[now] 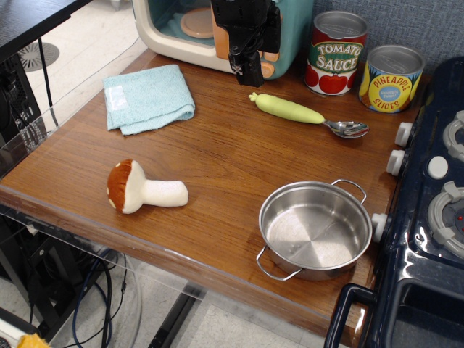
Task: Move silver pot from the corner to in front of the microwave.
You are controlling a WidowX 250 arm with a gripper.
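The silver pot [315, 229] stands upright and empty near the front right corner of the wooden table [217, 156], next to the stove. The microwave [181, 29] sits at the back, with a teal body, a cream front and an orange plate inside. My gripper [248, 71] hangs in front of the microwave's door, high above the table and far from the pot. Its dark fingers point down and look close together with nothing between them.
A light blue towel [148, 97] lies at back left. A plush mushroom [142, 188] lies at front left. A green-handled spoon [307, 115] lies behind the pot. Two cans, tomato sauce [335, 54] and pineapple slices [390, 78], stand at back right. A dark blue stove [428, 217] borders the right.
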